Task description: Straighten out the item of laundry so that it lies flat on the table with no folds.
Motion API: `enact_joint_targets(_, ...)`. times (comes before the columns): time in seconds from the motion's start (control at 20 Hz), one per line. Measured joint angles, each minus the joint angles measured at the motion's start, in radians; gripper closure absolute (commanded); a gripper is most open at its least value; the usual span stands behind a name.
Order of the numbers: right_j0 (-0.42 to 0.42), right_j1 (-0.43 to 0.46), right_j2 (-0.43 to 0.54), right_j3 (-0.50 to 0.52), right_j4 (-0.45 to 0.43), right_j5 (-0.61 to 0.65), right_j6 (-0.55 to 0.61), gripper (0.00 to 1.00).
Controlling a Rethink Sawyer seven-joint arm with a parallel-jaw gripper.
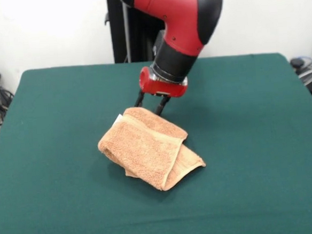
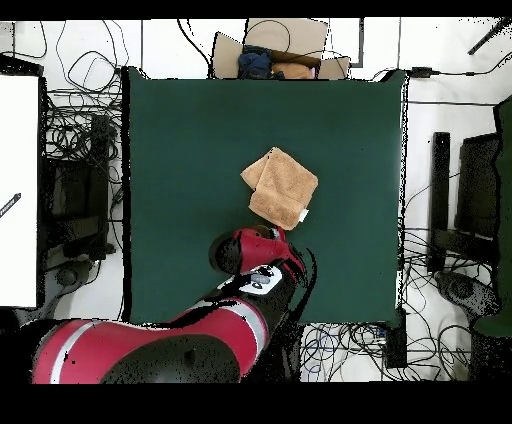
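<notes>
Green felt of the surface (image 1: 55, 209) fills my front view from its near edge up to the towel (image 1: 147, 147), which sits a little toward the far edge from the middle and roughly midway between the left and right edges. From my station I see the towel folded over on itself: a thick upper layer lies across a lower one, whose corner pokes out toward the right edge, and a band runs along the side facing the far edge. A small white tag (image 1: 118, 118) shows at the towel's far-left corner.

Overhead, the towel (image 2: 281, 187) appears as two overlapping rectangles near the middle of the surface (image 2: 180, 150), with the tag (image 2: 303, 214) at the corner closest to the robot's edge.

Behind the towel, the red and black arm (image 1: 184, 24) reaches down from the far edge. Its fingers (image 1: 151, 104) point down at the towel's far edge; two dark fingers are visible, set apart from each other, their tips at or just behind the cloth. I cannot tell from either view whether they touch or pinch the towel. Overhead, the fingers (image 2: 281, 234) sit just beside the towel's robot-side edge.
</notes>
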Motion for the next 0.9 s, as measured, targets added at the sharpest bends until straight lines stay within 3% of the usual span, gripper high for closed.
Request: enact_joint_targets(0.9,0.002,0.024,-0.061,-0.004,0.001,-0.072,0.000,0.00)
